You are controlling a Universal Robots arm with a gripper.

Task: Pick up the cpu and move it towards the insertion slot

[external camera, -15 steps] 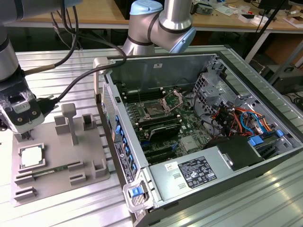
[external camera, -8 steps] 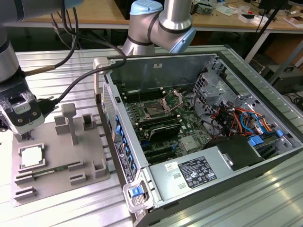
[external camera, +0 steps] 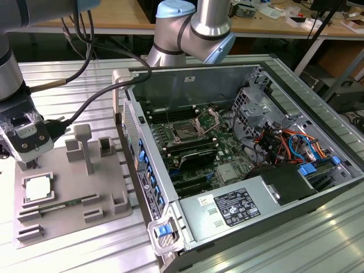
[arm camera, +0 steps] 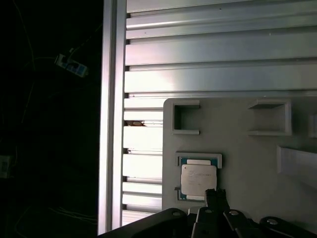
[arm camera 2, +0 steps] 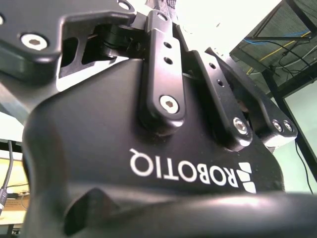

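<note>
Gripper (arm camera: 216,196) close by cpu (arm camera: 198,179) lying on fixture plate (arm camera: 247,173); jaws' spread cannot be told.

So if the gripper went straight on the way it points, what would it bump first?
Most likely the cpu, lying on the grey fixture plate; the gripper hangs above its edge, so it might meet the plate instead.

Exterior view: taken from above at a slant, mid-range; fixture plate (external camera: 105,176) at the exterior view's left, PC case (external camera: 199,79) centre-right. First wrist view: aimed straight down, closer; plate & cpu (arm camera: 198,179) are shared w/ exterior. Second wrist view: held v. close to gripper (arm camera 2: 193,59) body, tilted upward.
</note>
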